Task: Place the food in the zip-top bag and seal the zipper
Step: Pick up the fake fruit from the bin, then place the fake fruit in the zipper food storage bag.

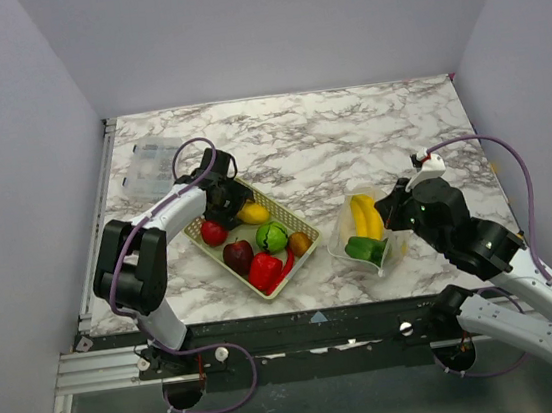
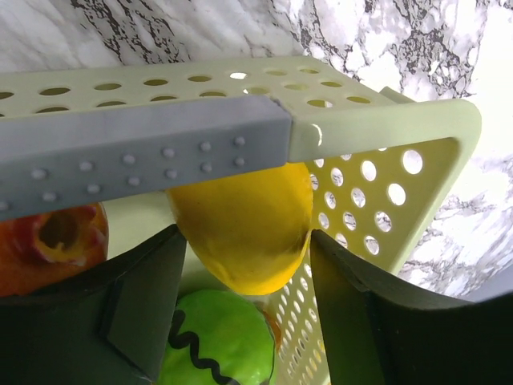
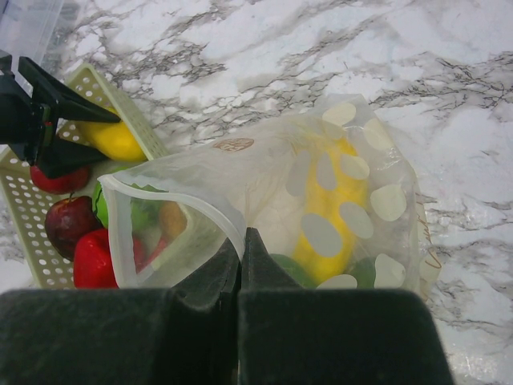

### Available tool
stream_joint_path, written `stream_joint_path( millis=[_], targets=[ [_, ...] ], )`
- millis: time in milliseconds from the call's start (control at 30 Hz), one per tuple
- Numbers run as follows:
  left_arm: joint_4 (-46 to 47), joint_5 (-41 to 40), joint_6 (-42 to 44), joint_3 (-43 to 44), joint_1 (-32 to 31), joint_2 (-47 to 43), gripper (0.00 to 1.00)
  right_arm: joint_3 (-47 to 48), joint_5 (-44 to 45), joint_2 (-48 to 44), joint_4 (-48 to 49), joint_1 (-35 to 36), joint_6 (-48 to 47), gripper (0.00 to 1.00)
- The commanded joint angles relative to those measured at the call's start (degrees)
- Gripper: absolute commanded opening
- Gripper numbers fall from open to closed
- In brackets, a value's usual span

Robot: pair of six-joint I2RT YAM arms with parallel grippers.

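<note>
Left gripper (image 2: 240, 265) closing around lemon (image 2: 244, 228), reaching down into basket (image 1: 278, 206) at frame centre-left, arm angling up-right from base | right gripper (image 3: 240, 269) pinching shut on bag (image 3: 321, 200) rim, holding mouth open at centre-right, arm bending up-left | bananas (image 1: 365, 214), green pepper (image 1: 365, 248) lying inside bag

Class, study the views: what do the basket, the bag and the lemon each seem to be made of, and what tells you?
Basket: apparently rigid pale yellow-green plastic, matte, with moulded round holes. Zip-top bag: thin clear plastic film, crinkled, contents showing through. Lemon: probably moulded plastic, smooth and slightly glossy, uniformly yellow.
</note>
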Motion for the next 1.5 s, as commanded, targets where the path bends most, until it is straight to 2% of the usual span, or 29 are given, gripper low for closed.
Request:
stream_joint_path(
  millis=[0,167,367,567,600,667,700,867,933,1000,1100,1267,1400,1467],
  targets=[
    [0.30,1.69,-0.86,0.22,0.54,0.68,0.58,-0.38,1.24,-0.49,1.15,0.23,-0.38,0.01],
    [1.52,3.02,-0.51,-0.99,0.08,-1.21,0.41,-0.38,1.27,-0.35,1.15,0.23,-0.33,0.01],
    [0.94,3.26,1.09,-2.98,-0.14,-7.46,0.36,-0.39,1.40,-0.26,1.22,0.21,-0.45,0.01],
    [2.20,7.48,3.16,-6.58,-0.86,-14.15,0.36,-0.38,1.61,0.16,1.24,0.21,-0.44,0.01],
    [2.65,9.24,4.23,-6.92,-0.78,-14.86,0.32,-0.38,1.54,0.18,1.22,0.18,-0.45,0.01],
    [5.06,12.59,8.58,-7.42,-1.07,-16.70,0.10,-0.41,1.49,0.09,1.22,0.21,-0.46,0.01],
    [6.12,14.10,11.45,-7.71,-1.41,-17.91,0.06,-0.38,1.46,0.00,1.19,0.22,-0.45,0.01],
    [23.80,24.30,22.42,-14.62,-2.74,-28.04,0.06,-0.48,1.35,0.00,1.31,0.24,-0.43,0.01],
    [32.12,28.97,24.10,-17.60,-3.95,-32.07,0.07,-0.40,1.45,0.22,1.27,0.22,-0.49,0.01],
    [36.59,31.79,25.03,-18.38,-6.69,-34.75,0.09,-0.41,1.16,0.34,1.26,0.19,-0.57,0.01],
    [39.16,34.16,27.70,-16.86,-13.10,-36.06,0.09,-0.46,1.27,0.10,1.41,0.22,-0.60,0.01],
    [43.83,34.31,27.84,-16.34,-22.57,-33.16,0.09,-0.51,1.36,-0.09,1.33,0.17,-0.43,0.01],
    [43.11,33.26,29.22,-14.02,-27.30,-28.18,0.06,-0.48,1.15,-0.26,1.31,0.19,-0.40,0.01],
    [37.88,30.31,32.13,-11.02,-29.40,-25.87,0.05,-0.47,1.03,-0.62,1.33,0.20,-0.31,0.01]
  ],
)
